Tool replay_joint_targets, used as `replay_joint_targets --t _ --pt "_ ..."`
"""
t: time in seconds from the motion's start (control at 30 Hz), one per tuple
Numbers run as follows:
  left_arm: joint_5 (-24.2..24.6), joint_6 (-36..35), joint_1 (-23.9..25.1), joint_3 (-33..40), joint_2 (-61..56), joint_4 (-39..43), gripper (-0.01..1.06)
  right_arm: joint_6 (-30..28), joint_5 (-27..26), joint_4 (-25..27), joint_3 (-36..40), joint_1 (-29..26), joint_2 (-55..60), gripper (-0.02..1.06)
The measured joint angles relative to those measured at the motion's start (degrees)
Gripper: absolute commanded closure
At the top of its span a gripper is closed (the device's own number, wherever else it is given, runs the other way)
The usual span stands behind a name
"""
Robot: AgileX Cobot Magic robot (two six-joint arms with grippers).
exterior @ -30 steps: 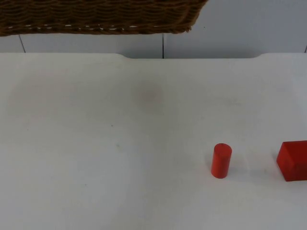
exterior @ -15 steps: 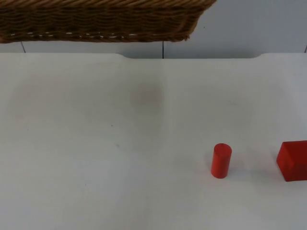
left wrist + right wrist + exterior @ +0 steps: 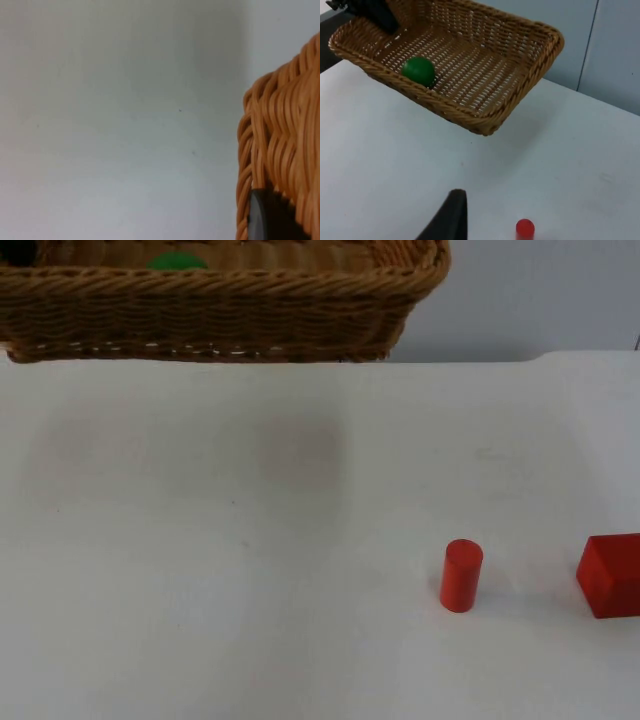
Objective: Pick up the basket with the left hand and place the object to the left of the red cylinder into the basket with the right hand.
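Observation:
The wicker basket [image 3: 220, 310] hangs in the air over the table's back left, tilted, with a green ball [image 3: 178, 259] lying inside. My left gripper [image 3: 379, 15] is shut on the basket's [image 3: 485, 65] left rim; its black fingertip [image 3: 267, 217] presses against the weave [image 3: 285, 145]. The ball [image 3: 419, 71] rests near the basket's lower side. A red cylinder [image 3: 461, 576] stands upright on the table at front right, also seen as the cylinder [image 3: 525, 228] in the right wrist view. My right gripper's fingertip [image 3: 451, 215] hovers above the table, apart from the cylinder and the basket.
A red cube [image 3: 610, 575] sits to the right of the cylinder at the table's right edge. The white table [image 3: 200, 540] ends at the grey partition wall [image 3: 530, 290] behind the basket.
The basket has sunk lower in the top view, so its inside and the green ball now show. The cylinder and the cube have not moved.

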Motion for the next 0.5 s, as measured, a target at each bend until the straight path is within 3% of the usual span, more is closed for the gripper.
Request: replay_joint_targets --t 0.07,0.33,0.5 --pt "-0.96 0.39 -0.28 0.0 1.03 0.0 1.05 0.03 0.0 0.0 0.0 0.0 0.0 0.0" --pt "-12.28 3.31 -3.77 0.0 11.06 -0.38 1.05 0.03 0.0 0.0 0.0 0.0 0.0 0.0" --pt "-18.26 9.21 -4.59 0.0 20.44 -6.06 1.05 0.03 0.39 0.11 0.09 0.0 0.0 0.0"
